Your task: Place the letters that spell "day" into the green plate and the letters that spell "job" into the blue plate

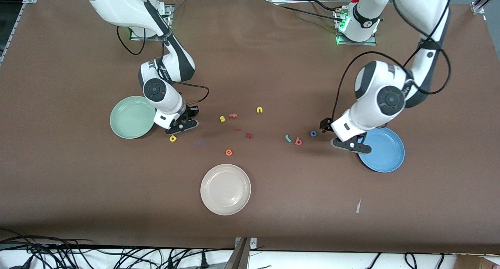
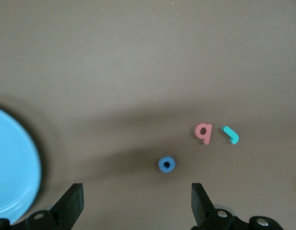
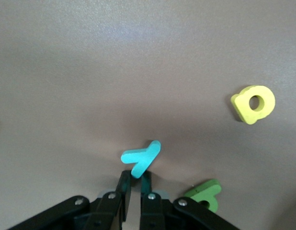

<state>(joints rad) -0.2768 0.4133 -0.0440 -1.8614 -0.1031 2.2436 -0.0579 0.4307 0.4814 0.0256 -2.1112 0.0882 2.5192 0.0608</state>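
Front view: the right gripper [image 1: 186,124] is sitting low at the table, just beside the green plate [image 1: 125,125] on its side toward the table's middle. In the right wrist view its fingers [image 3: 123,190] are pinching the teal "y" [image 3: 141,158] by one end, w/ the rest of the letter sticking out past the tips. The green "d" [image 3: 204,194] is lying close by the fingers; the yellow "a" [image 1: 172,138] is lying a bit nearer the front camera than the gripper, apart from it. The green plate is holding no letters.

The left gripper [image 1: 351,144] is hanging at the rim of the blue plate [image 1: 386,156], on the side toward the table's middle, fingers [image 2: 71,206] spread wide & gripping nothing. The blue "o" [image 1: 313,133] is lying on the table near the gripper; the salmon "b" [image 1: 298,141] and teal "j" [image 1: 288,138] are lying side by side slightly further toward the middle. The blue plate is also holding no letters.

Other items: yellow "s" [image 1: 222,118], yellow "n" [image 1: 259,110], orange "e" [image 1: 229,152], dark red letters [image 1: 249,135] at mid-table; cream-white plate [image 1: 225,189] nearest the front camera.
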